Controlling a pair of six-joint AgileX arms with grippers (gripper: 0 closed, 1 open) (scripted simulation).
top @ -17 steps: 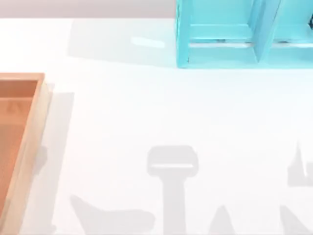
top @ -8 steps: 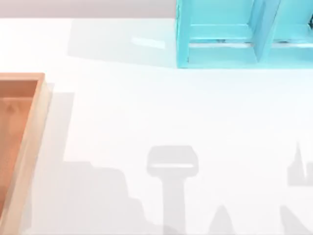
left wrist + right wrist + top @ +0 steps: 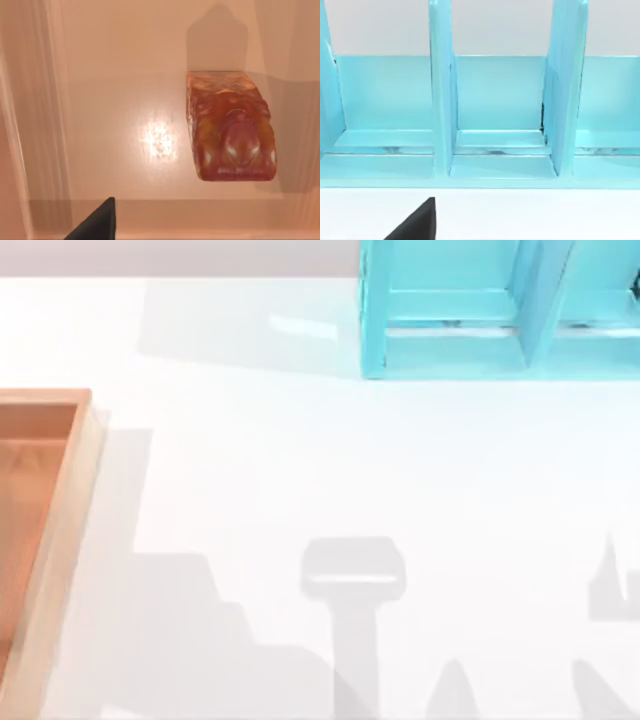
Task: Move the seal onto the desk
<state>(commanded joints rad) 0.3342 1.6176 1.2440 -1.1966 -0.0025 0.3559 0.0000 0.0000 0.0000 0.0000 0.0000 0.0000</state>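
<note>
- Jaws: cannot tell for either arm; one dark fingertip (image 3: 97,222) of the left gripper in the left wrist view, one dark fingertip (image 3: 417,220) of the right gripper in the right wrist view, the opposing finger out of frame each time.
- Seal (image 3: 231,127): standing on the floor of the light-wood tray (image 3: 125,90), seen from above with the rounded red top facing the left wrist camera, tan-orange body beneath; free of any grip, clear of the fingertip.
- Likely reason for that pose: left arm poised over the tray, looking straight down, presumably lining up a descent onto the seal.
- Tray (image 3: 75,470): at the left edge of the table, its rim between the seal and the open surface; probably a lift clear over the rim needed before any sideways travel.
- Desk (image 3: 330,460): glossy white, faint grey shapes toward the near side, a broad arm-like shadow beside the tray at near left.
- Turquoise shelf unit (image 3: 480,310): at the far right, well apart from the tray; upright dividers facing the right wrist camera, right arm idle before it.
- Judgement: task not yet begun in earnest, seal not on the desk.
</note>
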